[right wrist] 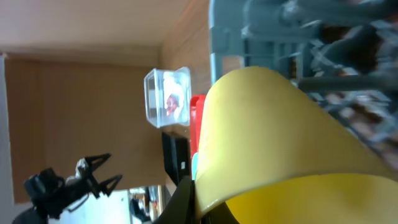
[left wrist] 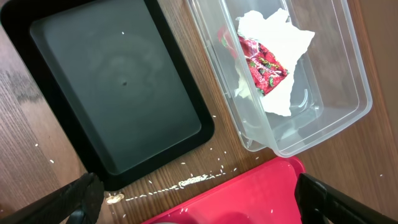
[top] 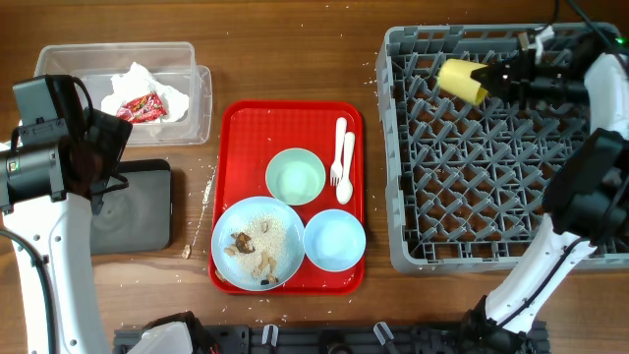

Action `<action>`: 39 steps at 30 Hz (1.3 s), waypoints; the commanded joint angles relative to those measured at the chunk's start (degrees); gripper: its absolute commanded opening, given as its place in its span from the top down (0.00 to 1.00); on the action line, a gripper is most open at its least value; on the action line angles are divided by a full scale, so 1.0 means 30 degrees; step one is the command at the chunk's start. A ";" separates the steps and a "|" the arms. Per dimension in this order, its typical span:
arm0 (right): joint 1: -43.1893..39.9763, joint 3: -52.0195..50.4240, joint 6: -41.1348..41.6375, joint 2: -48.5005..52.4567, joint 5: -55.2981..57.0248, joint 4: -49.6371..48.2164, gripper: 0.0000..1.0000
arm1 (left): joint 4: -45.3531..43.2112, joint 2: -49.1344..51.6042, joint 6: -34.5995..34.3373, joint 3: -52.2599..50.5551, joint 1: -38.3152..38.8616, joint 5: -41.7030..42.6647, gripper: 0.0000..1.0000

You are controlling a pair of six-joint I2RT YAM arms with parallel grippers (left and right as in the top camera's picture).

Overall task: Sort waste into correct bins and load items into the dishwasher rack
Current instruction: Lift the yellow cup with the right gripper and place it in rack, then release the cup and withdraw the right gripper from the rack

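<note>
On the wooden bench (top: 295, 49) the dishwasher rack (top: 472, 197) is the biggest thing and stands at the right, with no dishes on its pegs. The red tray (top: 256, 147) lies just beside its left wall. Further left are the clear tub (top: 69, 69) and the black tray (top: 138, 211). On the red tray sit the light blue plate (top: 280, 221) carrying food scraps (top: 246, 251), the pale green bowl (top: 295, 176) and the light blue bowl (top: 334, 239). The yellow cup (top: 462, 81) is the thing in hand. The right fingers (top: 501, 71) are clamped on one end of it, above the rack's far left corner as the overhead view shows it. It lies on its side there, long axis about level, pointing away from the fingers toward the rack's left wall. I cannot tell whether it touches the pegs, nor which end is the mouth. By my reading, the coming move turns on that sideways axis. The wrist must roll the cup from level to upright, mouth down, before lowering it between the pegs right below it. The left fingers (left wrist: 78, 198) are spread apart and empty over the gap between the black tray, the tub and the red tray's corner, well apart from the rack, so this placement falls to the right arm.
</note>
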State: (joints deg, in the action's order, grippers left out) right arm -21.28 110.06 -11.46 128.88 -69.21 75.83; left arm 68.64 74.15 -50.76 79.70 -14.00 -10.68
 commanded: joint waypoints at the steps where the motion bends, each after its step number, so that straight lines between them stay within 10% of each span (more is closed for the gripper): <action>1: 0.1158 0.0073 -0.1275 -0.0240 -0.1086 -0.0051 0.96 | -0.0007 -0.0102 -0.0168 -0.0058 -0.0051 -0.0255 0.00; 9: 0.0787 0.0022 0.0823 0.0736 0.4772 -0.1115 0.94 | -0.0007 -0.0102 -0.0168 -0.0058 -0.0051 -0.0248 0.00; 13: 0.0481 0.0022 0.0831 0.0969 0.5916 -0.0845 0.69 | -0.0007 -0.0102 -0.0168 -0.0058 -0.0051 -0.0255 0.00; 21: -0.1246 0.0495 0.4663 -0.0510 1.0353 -0.0401 0.83 | -0.0007 -0.0102 -0.0168 -0.0066 -0.0051 -0.0255 0.00; 26: -0.1100 0.0488 0.6878 -0.5858 1.3930 -0.0568 0.49 | -0.0007 -0.0102 -0.0168 -0.0058 -0.0051 -0.0248 0.00; 30: 0.1209 0.0430 0.6834 -0.7133 1.4426 -0.2579 0.43 | -0.0007 -0.0102 -0.0168 -0.0058 -0.0051 -0.0255 0.00; 34: 0.4371 0.0044 0.8714 -0.5399 1.8586 -0.6907 0.83 | -0.0007 -0.0102 -0.0168 -0.0058 -0.0051 -0.0255 0.00; 39: 0.5253 0.0044 0.9027 -0.2798 2.0320 -0.8043 0.95 | -0.0007 -0.0102 -0.0168 -0.0058 -0.0051 -0.0255 0.00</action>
State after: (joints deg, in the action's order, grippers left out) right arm -5.41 110.69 14.33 117.71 -11.94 51.70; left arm 68.62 74.15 -50.76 79.70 -14.00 -10.70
